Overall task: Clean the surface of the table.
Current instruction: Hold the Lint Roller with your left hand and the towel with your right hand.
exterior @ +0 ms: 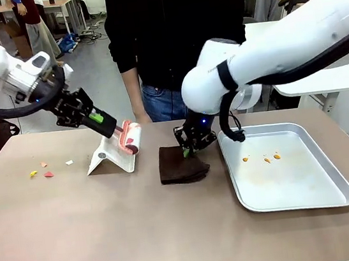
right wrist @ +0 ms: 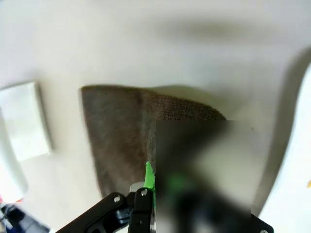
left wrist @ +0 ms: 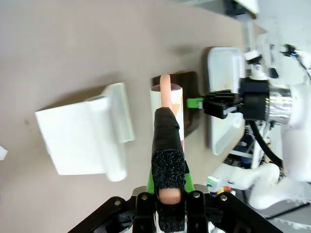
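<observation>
While the left gripper [exterior: 100, 119] clamps the pink handle of a lint roller [exterior: 130, 137] just above a white stand [exterior: 109, 159] near the tabletop's far edge, the right gripper [exterior: 189, 146] sits down on a brown cloth [exterior: 180, 167] (whether its jaws pinch it, I cannot tell). The table [exterior: 143, 237] spans the front view, with paper scraps [exterior: 46, 170] toward its left edge and a metal tray [exterior: 291, 183] toward its right.

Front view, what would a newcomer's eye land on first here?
The left gripper holds a pink-handled lint roller beside a white folded stand, left of centre on the taupe-brown table. The right gripper is down at a dark brown folded cloth mid-table, beside a shiny metal tray with orange crumbs.
</observation>
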